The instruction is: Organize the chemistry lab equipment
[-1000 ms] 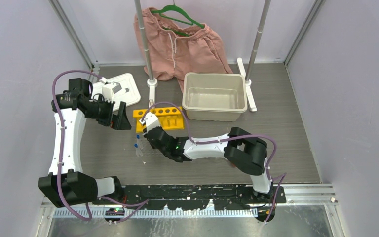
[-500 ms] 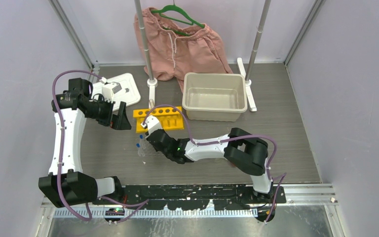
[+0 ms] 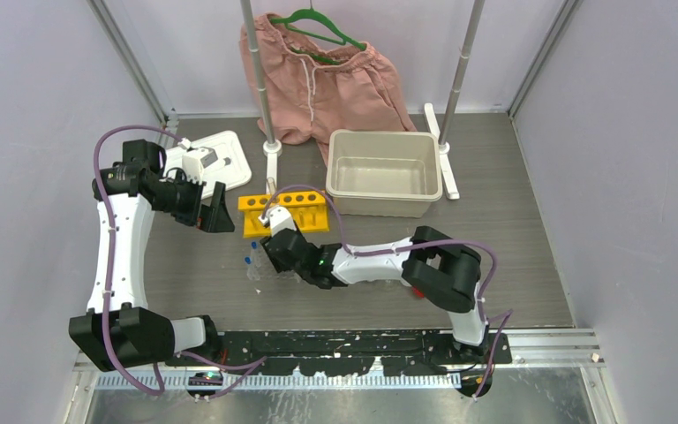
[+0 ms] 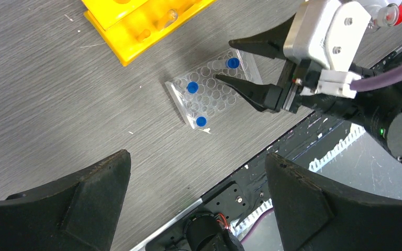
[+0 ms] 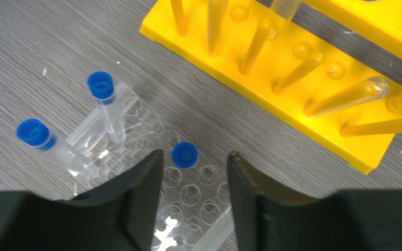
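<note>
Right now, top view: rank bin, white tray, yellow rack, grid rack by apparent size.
1. Bin: clearly largest.
2. White tray and yellow rack: too close to rank, both partly covered.
3. Grid rack: smallest, partly under the right arm.

Robotics lab cell, lilac walls, yellow holed tube rack

No readable text, no labels, no brands, no numbers, no signs

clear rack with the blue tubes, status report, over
Right gripper open, straddling one blue-capped tube, not clamped. Left gripper open, empty, off left. Clear rack holds three tubes. Yellow rack close behind, not blocking.
</note>
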